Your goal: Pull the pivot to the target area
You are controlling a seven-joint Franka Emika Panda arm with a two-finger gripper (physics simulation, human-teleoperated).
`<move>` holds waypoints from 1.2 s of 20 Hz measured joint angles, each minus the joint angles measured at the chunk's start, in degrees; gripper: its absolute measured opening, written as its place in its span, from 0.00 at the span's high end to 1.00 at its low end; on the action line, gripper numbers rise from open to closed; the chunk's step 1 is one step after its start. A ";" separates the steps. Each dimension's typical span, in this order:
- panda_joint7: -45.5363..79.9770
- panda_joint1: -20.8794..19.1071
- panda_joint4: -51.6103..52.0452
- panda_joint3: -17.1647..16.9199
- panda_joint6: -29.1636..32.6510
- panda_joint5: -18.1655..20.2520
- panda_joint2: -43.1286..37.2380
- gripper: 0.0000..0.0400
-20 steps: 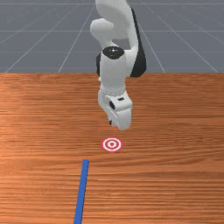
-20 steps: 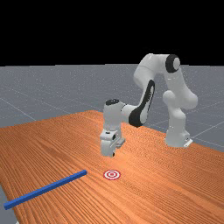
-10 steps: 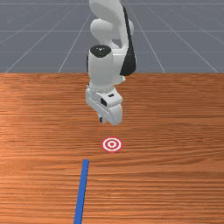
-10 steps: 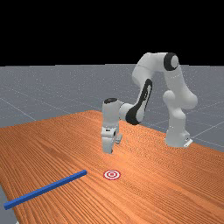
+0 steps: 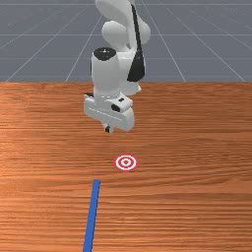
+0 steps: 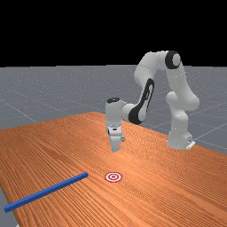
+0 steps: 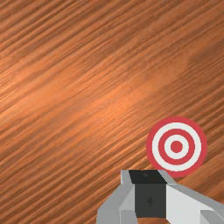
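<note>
Moved since the earlier frames: gripper (image 5: 108,130), toward the front view's left and higher in both the front and far views, with the hand turned. Pivot, a long blue bar (image 5: 91,211), unchanged. It lay flat left of centre in the near part of the front view, lengthwise from near to far; in the far view it ran from the near left towards the middle. Its far end was near the target (image 5: 126,162) but did not touch it. The target, red and white rings, was right of the bar and farther off in the front view, its position also unchanged. Jaws: closed together, nothing held. Gripper hung above the table (image 5: 197,147), beyond the target in the front view and well apart from the bar. Wrist view: target beside the fingertips, its rim partly behind them. Arm (image 6: 146,95) reached in from the far view's right.
</note>
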 joint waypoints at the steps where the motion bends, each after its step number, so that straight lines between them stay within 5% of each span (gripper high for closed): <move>1: 2.33 0.41 -0.02 -0.56 -0.01 0.22 -0.05 1.00; 4: 2.97 0.26 0.12 -0.84 0.63 0.00 0.54 1.00; 8: -17.21 -3.59 3.05 3.16 -0.68 -2.72 2.77 1.00; 14: -21.27 -4.35 6.04 3.89 -1.42 -4.00 5.13 1.00; 18: -35.93 -6.26 13.35 6.88 -4.88 -6.90 9.78 1.00; 20: -27.03 -4.45 14.65 4.98 -4.81 -5.73 10.42 1.00; 24: -33.93 -4.05 13.88 7.54 -4.70 -7.85 10.47 1.00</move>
